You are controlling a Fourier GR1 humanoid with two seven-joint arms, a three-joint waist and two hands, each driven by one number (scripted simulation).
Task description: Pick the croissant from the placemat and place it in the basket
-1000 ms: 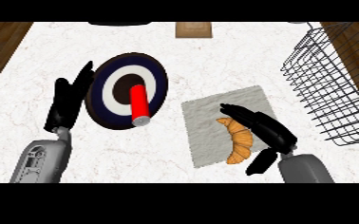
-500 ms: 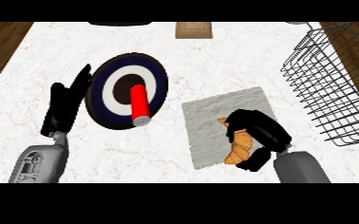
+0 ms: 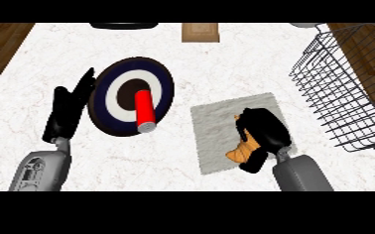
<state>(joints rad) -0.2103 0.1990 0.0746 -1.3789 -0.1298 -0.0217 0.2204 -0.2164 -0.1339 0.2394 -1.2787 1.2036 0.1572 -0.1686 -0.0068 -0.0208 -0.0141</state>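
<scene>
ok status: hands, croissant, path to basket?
Right hand curled on croissant, on placemat. Left hand open beside plate. Counter to basket unobstructed.

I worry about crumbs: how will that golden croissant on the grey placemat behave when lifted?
The curved golden croissant probably weighs little, since the black right hand curls over most of it. Its thin tips look fragile. The grey cloth placemat may drag along.

No readable txt, labels or nos. anywhere (plate (image 3: 117, 96) just has rings).
</scene>
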